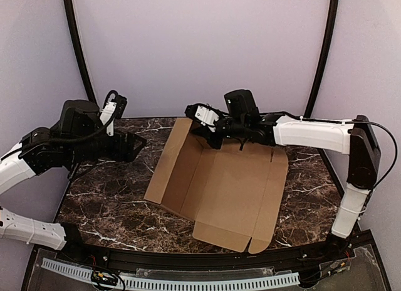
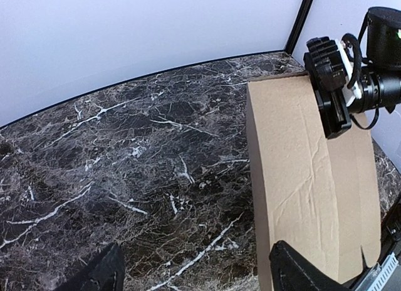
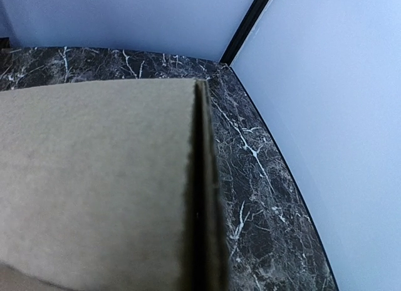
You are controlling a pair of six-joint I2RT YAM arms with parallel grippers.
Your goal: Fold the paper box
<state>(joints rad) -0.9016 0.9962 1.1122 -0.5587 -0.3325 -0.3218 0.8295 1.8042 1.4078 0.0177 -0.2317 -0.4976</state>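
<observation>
From above, the plain brown cardboard paper box (image 1: 232,184) lies half-open on the dark marble table (image 1: 106,203), its left panel raised. The right gripper (image 1: 210,133) pinches that panel's top edge, and the left gripper (image 1: 135,145) hovers apart. In the left wrist view, its black fingers (image 2: 100,273) are spread wide, holding nothing. In the right wrist view, cardboard fills most of the left half.

The paper box (image 3: 94,178) fills the left (edge-on, close) — marble table (image 3: 263,178) beyond.
</observation>
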